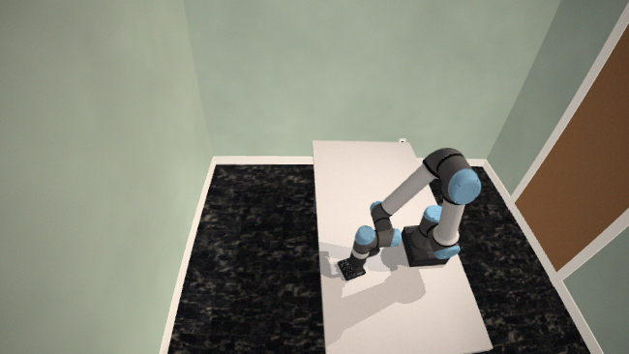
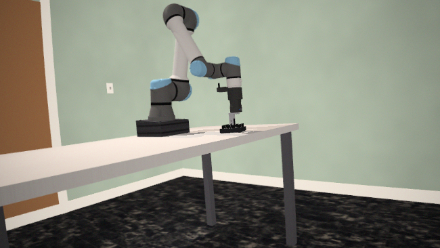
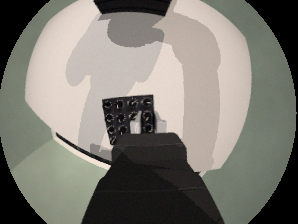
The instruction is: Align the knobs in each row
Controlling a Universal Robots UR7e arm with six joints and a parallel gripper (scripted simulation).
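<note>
Gripper (image 1: 355, 274) (image 2: 233, 124) (image 3: 147, 116) upright over the knob box (image 1: 351, 275) (image 2: 233, 129) (image 3: 119, 112), jaws part spread, one finger either side of a knob column at the box's edge; no pinch that we can make out, and we cannot tell their exact height above the knobs. Box flat on the table (image 1: 397, 319) (image 2: 101, 152) (image 3: 167, 80), beyond it the arm's base well apart; neighbouring knobs crowd the inner finger, while the outer one has more room, so we would lower straight before any twist.

Brown panel (image 1: 590, 160) (image 2: 24, 74), pale-framed, in green wall (image 1: 310, 73) (image 2: 321, 85); dark mottled floor (image 1: 252, 261) (image 2: 162, 217).
</note>
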